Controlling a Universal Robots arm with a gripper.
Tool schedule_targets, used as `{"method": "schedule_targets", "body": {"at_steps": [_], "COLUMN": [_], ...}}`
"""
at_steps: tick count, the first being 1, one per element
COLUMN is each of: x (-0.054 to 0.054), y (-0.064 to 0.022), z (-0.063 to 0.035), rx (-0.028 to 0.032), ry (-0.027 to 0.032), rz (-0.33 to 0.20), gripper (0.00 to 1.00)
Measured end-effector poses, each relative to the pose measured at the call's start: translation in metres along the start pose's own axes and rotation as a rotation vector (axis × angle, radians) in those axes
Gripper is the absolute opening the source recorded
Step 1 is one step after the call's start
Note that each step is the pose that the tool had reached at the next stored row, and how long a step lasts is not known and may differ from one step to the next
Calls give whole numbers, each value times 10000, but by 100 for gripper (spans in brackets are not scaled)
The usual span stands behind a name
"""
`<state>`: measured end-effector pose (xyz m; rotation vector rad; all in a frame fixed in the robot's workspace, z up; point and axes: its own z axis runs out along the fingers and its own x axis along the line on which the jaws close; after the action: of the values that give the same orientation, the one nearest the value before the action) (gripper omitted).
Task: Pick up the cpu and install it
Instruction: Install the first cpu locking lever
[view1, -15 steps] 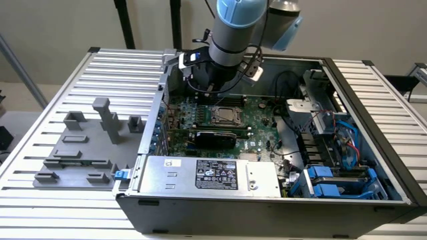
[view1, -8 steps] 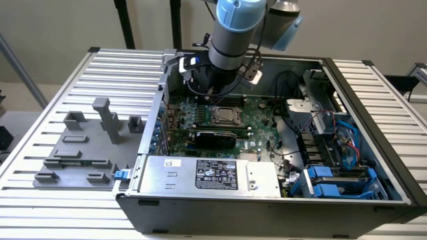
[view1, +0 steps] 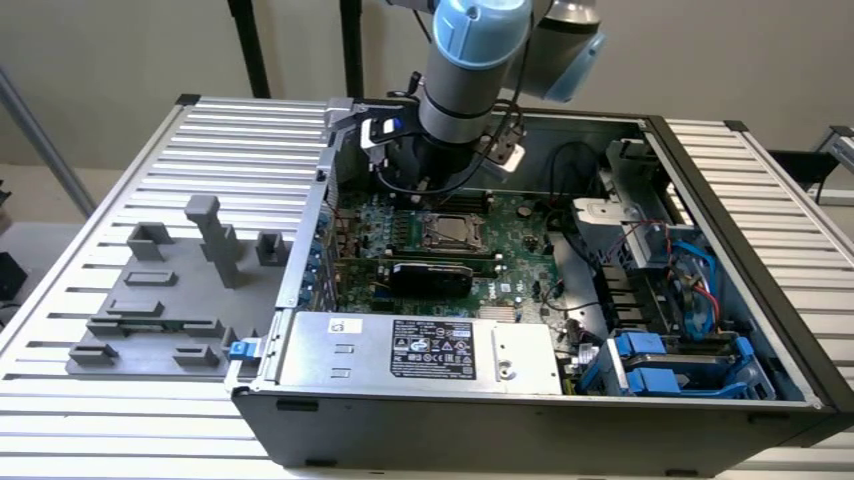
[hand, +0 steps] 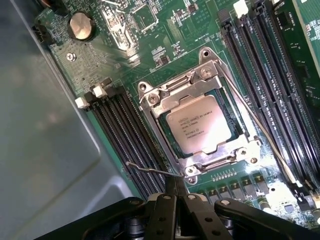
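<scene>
The cpu (hand: 198, 123), a silver-topped square chip with printed text, lies flat in the motherboard socket under the metal retention frame (hand: 165, 95). In the exterior view the cpu (view1: 447, 229) sits mid-board inside the open computer case. My gripper (hand: 176, 187) hovers just beside the socket's corner, fingers pressed together and shut with nothing visible between them. The thin wire socket lever (hand: 145, 168) ends right at the fingertips; I cannot tell whether it touches them. The arm (view1: 461, 60) reaches down into the case just behind the socket.
Dark memory slots (hand: 125, 130) flank the socket on both sides. The power supply (view1: 427, 350) lies at the case's front, and drive bays with blue parts (view1: 667, 360) stand on the exterior view's right. A grey fixture plate with blocks (view1: 174, 300) lies on the table at its left.
</scene>
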<state>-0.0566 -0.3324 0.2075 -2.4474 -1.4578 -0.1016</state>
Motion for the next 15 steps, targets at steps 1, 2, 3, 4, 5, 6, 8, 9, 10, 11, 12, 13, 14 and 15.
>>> {"method": "schedule_targets", "body": {"at_steps": [1,2,3,4,5,6,8,9,10,11,12,13,14,15], "x": [5,9,19,26,33,39,50,54,59,64,68,72,76,81], "y": [2,4,10,14,17,19,22,23,24,25,25,25,24,23], "z": [8,14,22,25,27,29,31,33,34,35,37,39,40,42], "rx": [-25,-44,-79,-93,-106,-118,-142,-154,-166,-179,-191,-202,-214,-225], "ry": [-12,-18,-27,-21,-14,-6,12,21,29,37,44,50,53,57], "rz": [46,88,187,238,288,338,439,489,540,591,637,680,723,761], "gripper": [11,11,11,11,11,11,11,11,11,11,11,11,11,11]}}
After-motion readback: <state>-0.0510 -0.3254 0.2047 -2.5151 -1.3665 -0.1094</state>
